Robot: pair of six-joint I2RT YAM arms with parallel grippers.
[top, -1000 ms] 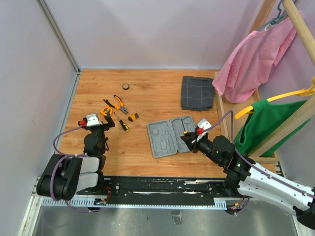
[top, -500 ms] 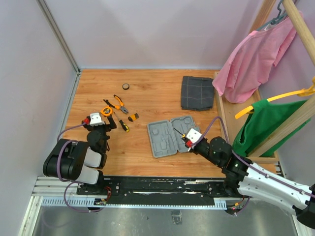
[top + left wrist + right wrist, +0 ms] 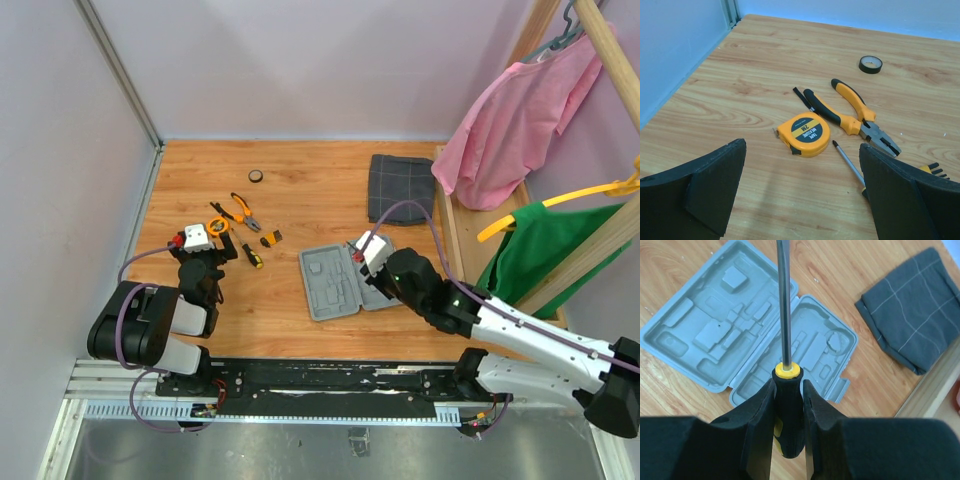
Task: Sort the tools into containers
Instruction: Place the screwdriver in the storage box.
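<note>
While your right hand (image 3: 787,390) is pinched narrow on the black handle of the screwdriver (image 3: 784,315), just behind the yellow collar, you hold it at its best place. The thick handle should resist slipping, where the smooth steel shaft would likely slide or twist between the pads. Expect a light, rigid tool that will not flex or break, though it could pivot in the grip if nudged sideways. Its long axis runs crosswise to the fingers, and the blade end points away from you. The tip leaves the top of the wrist view, so you cannot check it there. It hangs over the open grey tool case (image 3: 705,330), crossing the hinge line, not yet in a recess. A folded checked cloth (image 3: 912,305) lies beyond. Your left hand (image 3: 802,185) is spread wide and holding nothing, low over the table (image 3: 765,50), facing the tape measure (image 3: 803,133) and pliers (image 3: 850,112).
</note>
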